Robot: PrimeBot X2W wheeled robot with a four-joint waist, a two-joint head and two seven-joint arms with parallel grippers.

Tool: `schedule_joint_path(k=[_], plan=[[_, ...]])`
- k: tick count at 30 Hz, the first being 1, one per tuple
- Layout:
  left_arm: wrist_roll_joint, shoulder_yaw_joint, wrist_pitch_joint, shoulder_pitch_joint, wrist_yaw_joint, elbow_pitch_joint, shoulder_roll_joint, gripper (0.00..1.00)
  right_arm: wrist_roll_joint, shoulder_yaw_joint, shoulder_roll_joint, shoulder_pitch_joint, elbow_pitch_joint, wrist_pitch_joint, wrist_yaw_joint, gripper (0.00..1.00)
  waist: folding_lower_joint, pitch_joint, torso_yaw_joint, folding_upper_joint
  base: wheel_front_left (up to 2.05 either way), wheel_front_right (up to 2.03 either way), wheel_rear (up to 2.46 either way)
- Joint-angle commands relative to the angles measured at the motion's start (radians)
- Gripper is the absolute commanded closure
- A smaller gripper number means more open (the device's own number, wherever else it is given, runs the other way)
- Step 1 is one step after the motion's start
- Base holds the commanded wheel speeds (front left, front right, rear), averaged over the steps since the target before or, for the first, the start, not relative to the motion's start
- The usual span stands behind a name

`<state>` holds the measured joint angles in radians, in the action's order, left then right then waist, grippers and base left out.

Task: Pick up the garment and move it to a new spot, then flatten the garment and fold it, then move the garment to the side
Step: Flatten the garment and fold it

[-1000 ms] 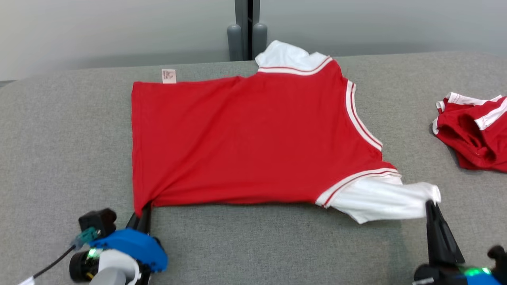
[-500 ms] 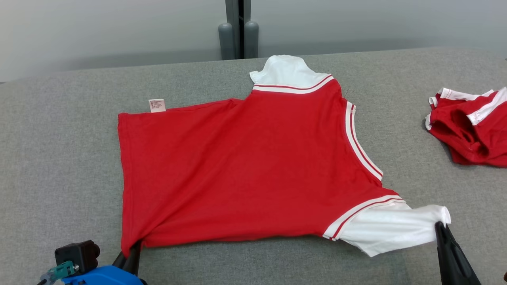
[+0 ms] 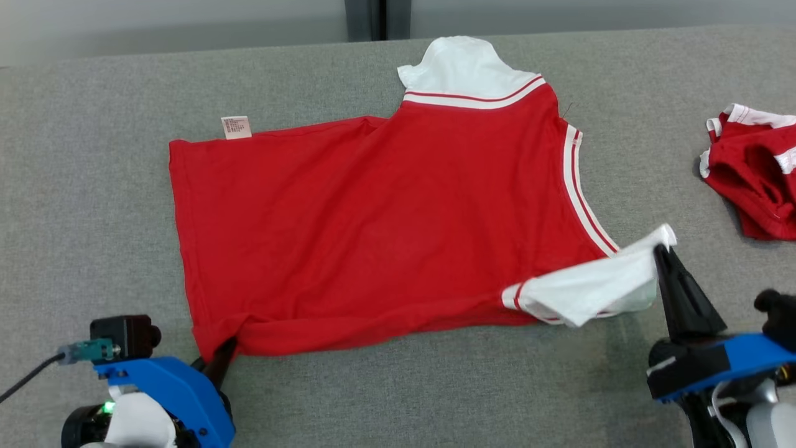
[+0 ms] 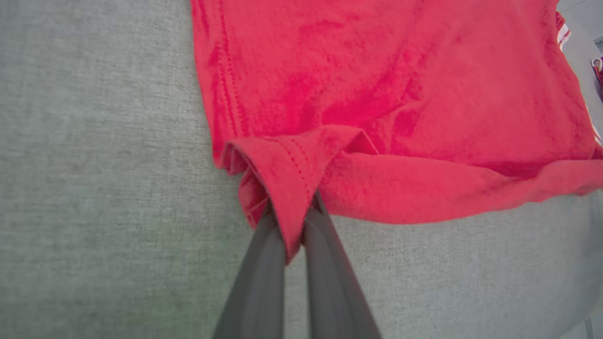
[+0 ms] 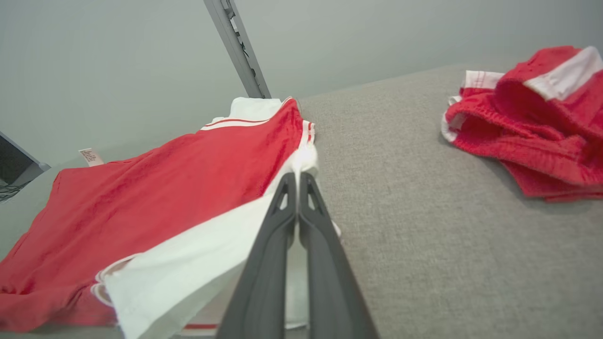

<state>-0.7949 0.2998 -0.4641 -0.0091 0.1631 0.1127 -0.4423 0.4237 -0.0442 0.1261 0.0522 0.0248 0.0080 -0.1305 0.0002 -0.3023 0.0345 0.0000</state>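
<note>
Red garment, left tool pinching hem, right tool pinching sleeve

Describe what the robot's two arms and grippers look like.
The left gripper and right gripper each have two long dark grey fingers tapering to thin tips, set in a bright blue housing. The left wrist carries a black box, a teal plug, a dark cable and a green light.

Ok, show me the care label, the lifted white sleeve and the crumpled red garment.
care label [image 3: 236, 127]: head view, centre of tag.
lifted white sleeve [image 3: 584, 287]: head view, middle of cloth.
crumpled red garment [image 3: 758, 205]: head view, red part.
</note>
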Motion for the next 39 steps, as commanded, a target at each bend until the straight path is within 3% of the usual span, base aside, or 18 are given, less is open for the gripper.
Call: schedule_joint_path(k=[1,10,18,19,21,22,23,24,25,26,30,32,35,39], plan=[[-0.01,-0.013,-0.017,-0.033,-0.012,-0.007,-0.022,1.0,0.012,0.015,0.02,0.067,-0.036,0.009,-0.001,1.0,-0.0002,-0.016,-0.006,0.0,0.0,0.0,0.0],[-0.072,-0.032,-0.057,-0.111,-0.047,-0.029,-0.017,1.0,0.052,0.1,0.075,0.283,-0.238,0.004,-0.001,1.0,-0.0002,-0.049,-0.022,0.0,0.0,0.0,0.0],[-0.117,-0.055,-0.024,-0.198,-0.076,-0.068,0.028,1.0,0.1,0.162,0.098,0.429,-0.419,-0.097,-0.001,1.0,-0.0002,-0.063,-0.037,0.0,0.0,0.0,0.0],[-0.121,-0.06,-0.015,-0.209,-0.078,-0.074,0.034,0.89,0.104,0.171,0.099,0.44,-0.434,-0.11,-0.001,1.0,-0.0002,-0.065,-0.037,0.0,0.0,0.0,0.0],[-0.132,-0.064,-0.004,-0.23,-0.087,-0.086,0.048,0.09,0.111,0.191,0.102,0.461,-0.46,-0.134,-0.001,1.0,-0.0002,-0.069,-0.035,0.0,0.0,0.0,0.0],[-0.137,-0.067,0.005,-0.239,-0.095,-0.093,0.055,0.0,0.115,0.202,0.104,0.469,-0.471,-0.148,-0.001,1.0,-0.0002,-0.07,-0.035,0.0,0.0,0.0,0.0],[-0.143,-0.069,0.011,-0.246,-0.103,-0.102,0.062,0.0,0.119,0.214,0.105,0.473,-0.483,-0.16,-0.001,0.81,-0.0002,-0.071,-0.034,0.0,0.0,0.0,0.0],[-0.154,-0.073,0.022,-0.252,-0.112,-0.11,0.072,0.0,0.125,0.223,0.108,0.478,-0.493,-0.177,-0.001,0.5,-0.0002,-0.071,-0.033,0.0,0.0,0.0,0.0],[-0.157,-0.077,0.036,-0.26,-0.123,-0.117,0.081,0.0,0.126,0.226,0.111,0.482,-0.502,-0.195,-0.001,0.08,-0.0002,-0.072,-0.032,0.0,0.0,0.0,0.0],[-0.16,-0.082,0.057,-0.267,-0.132,-0.124,0.09,0.0,0.127,0.232,0.113,0.485,-0.507,-0.214,-0.001,0.0,-0.0002,-0.073,-0.031,0.0,0.0,0.0,0.0],[-0.124,-0.099,0.179,-0.281,-0.161,-0.153,0.123,0.0,0.101,0.24,0.122,0.478,-0.489,-0.265,-0.001,0.0,-0.0002,-0.076,-0.029,0.0,0.0,0.0,0.0],[-0.041,-0.112,0.299,-0.292,-0.156,-0.159,0.121,0.0,0.067,0.229,0.125,0.458,-0.454,-0.272,-0.001,0.0,-0.0002,-0.074,-0.025,0.0,0.0,0.0,0.0],[0.097,-0.106,0.486,-0.279,-0.119,-0.165,0.142,0.0,0.0,0.171,0.105,0.405,-0.34,-0.273,-0.001,0.0,-0.0002,-0.068,-0.023,0.0,0.0,0.0,0.0],[0.24,-0.077,0.654,-0.243,-0.063,-0.181,0.158,0.0,-0.081,0.114,0.081,0.308,-0.211,-0.273,0.0,0.0,-0.0002,-0.05,-0.025,0.0,0.0,0.0,0.0]])
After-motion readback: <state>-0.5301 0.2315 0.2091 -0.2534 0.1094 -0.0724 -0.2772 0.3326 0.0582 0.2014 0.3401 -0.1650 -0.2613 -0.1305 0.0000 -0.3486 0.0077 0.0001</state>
